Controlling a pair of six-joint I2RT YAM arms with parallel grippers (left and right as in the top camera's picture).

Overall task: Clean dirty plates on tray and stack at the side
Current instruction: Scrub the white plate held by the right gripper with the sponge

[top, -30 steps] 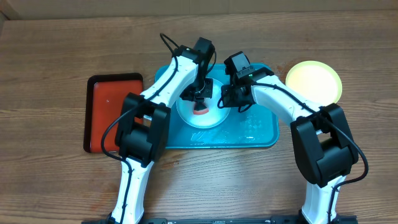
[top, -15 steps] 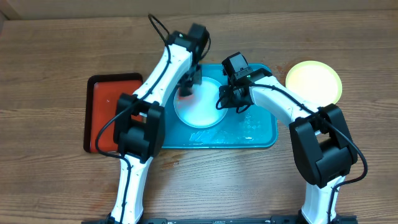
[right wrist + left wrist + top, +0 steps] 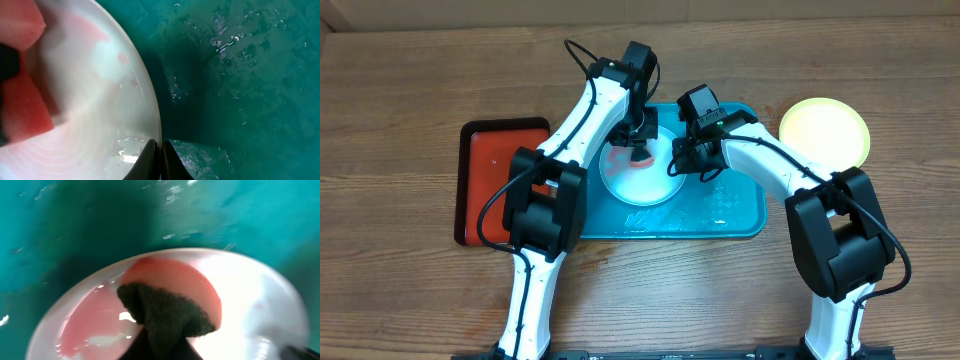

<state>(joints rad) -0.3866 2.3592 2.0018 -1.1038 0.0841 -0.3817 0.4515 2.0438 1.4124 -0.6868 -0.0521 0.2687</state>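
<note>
Overhead: bright, even light, sharp; side plate [image 3: 823, 131] washed out w/ glare. Wrist cams: dimmer, soft focus. White plate [image 3: 260, 295] overexposed, sponge [image 3: 167, 312] blurred at close range. Glints on tray [image 3: 240, 75], dark shadow patches beside plate rim.

Turquoise tray [image 3: 720, 215]; whitish plate [image 3: 642, 185] smeared pink; sponge [image 3: 170, 300] pink (green-black pad, seemingly); second plate [image 3: 824, 130] lime-yellow; table [image 3: 400, 100] wood-grained.

Both arms reach forward and bend inward, left gripper [image 3: 638, 146] pointing down and pinching the sponge [image 3: 167, 315], right gripper [image 3: 160, 156] just right of it, fingertips nipped tight on the plate [image 3: 100, 95] rim.
</note>
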